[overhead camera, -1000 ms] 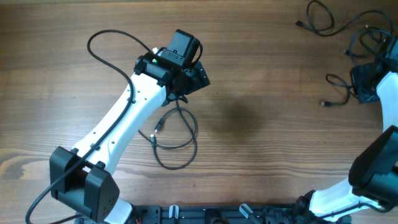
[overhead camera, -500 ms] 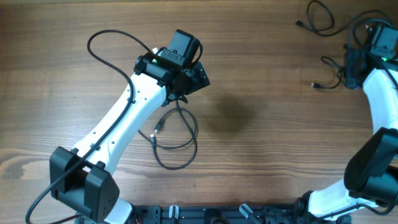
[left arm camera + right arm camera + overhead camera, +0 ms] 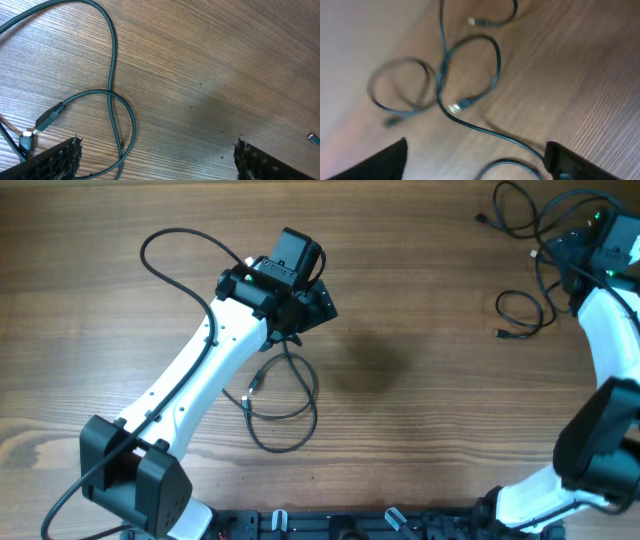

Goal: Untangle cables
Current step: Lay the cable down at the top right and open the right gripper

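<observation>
Right arm [image 3: 603, 330]: swung up to 2 o'clock, right tool [image 3: 475, 145] now wide; dropped cable [image 3: 522, 313] on table [image 3: 420, 430] at 3 o'clock
Left arm [image 3: 200, 380]: unmoved, left tool [image 3: 157, 142] wide, empty, over looped cable [image 3: 285, 405] at 7 o'clock

Looped cables [image 3: 498, 59] (blurred) on wooden table [image 3: 580, 75]

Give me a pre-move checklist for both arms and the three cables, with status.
1. Left gripper open and empty: ok.
2. Right gripper open and empty: ok.
3. Left cable apart from the other two: ok.
4. Left cable free of crossings: not ok, it crosses itself below the left gripper.
5. Looped cable clear of top-right cable: cannot tell.
6. Right wrist view sharp enough to aim: not ok, blurred.
</observation>
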You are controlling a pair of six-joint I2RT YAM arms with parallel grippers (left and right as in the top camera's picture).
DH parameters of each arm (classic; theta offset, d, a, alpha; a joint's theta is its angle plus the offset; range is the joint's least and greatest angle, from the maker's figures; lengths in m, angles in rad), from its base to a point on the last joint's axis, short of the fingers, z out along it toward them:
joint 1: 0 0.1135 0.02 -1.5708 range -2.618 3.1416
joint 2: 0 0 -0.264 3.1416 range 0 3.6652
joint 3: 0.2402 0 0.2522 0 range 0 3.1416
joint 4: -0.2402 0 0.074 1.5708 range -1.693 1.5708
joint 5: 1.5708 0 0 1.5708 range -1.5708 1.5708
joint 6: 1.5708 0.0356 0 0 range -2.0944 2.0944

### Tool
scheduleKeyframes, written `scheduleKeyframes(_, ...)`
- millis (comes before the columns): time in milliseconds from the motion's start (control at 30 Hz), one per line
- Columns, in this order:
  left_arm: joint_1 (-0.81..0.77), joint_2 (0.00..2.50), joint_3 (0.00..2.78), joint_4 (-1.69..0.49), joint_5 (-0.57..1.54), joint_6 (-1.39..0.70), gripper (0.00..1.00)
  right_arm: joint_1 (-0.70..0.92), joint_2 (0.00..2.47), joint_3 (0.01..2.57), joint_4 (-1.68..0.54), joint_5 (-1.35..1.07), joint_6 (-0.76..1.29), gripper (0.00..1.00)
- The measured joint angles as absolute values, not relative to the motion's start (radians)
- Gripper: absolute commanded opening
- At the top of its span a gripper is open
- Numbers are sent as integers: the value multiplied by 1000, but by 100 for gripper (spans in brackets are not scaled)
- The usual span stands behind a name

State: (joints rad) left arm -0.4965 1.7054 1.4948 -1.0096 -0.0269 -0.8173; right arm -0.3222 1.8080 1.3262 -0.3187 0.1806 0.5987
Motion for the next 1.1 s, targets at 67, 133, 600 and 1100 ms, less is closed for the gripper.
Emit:
scheduleKeyframes(67,-496,1705,1495,-1008,-27,-817,100,-359,1893,1338,-358,101,487,95)
scheduleKeyframes(133,-496,1705,1495,-1010,-27,-817,100,-405,1983,1341,-375,32,416,89)
scheduleKeyframes(600,-496,1705,1495,-1010,-27,-817,100,-434,2093,1365,-413,-55,327,4)
scheduleKeyframes(1100,-496,1706,1495,-1009,-27,-817,100,-472,1930,1364,-427,-36,599,54)
